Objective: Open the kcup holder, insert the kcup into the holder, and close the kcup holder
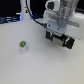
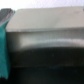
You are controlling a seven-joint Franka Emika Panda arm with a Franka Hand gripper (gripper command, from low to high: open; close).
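The kcup [image 1: 22,46], a small white pod with a bright green top, stands upright on the white table [image 1: 40,62] at the exterior view's left. My gripper [image 1: 59,36] hangs under the white arm at the exterior view's upper right, well away from the kcup. Its black fingers show below the arm, with a pale silvery block, apparently the kcup holder [image 1: 61,41], between them. The wrist view is blurred and filled by a dark boxy surface [image 2: 47,52], probably the holder, very close. My fingertips are not clear in the wrist view.
A tall white bottle-shaped post [image 1: 25,12] stands at the back of the exterior view's left, with dark equipment [image 1: 7,20] behind it. A teal strip [image 2: 3,52] runs along one edge of the wrist view.
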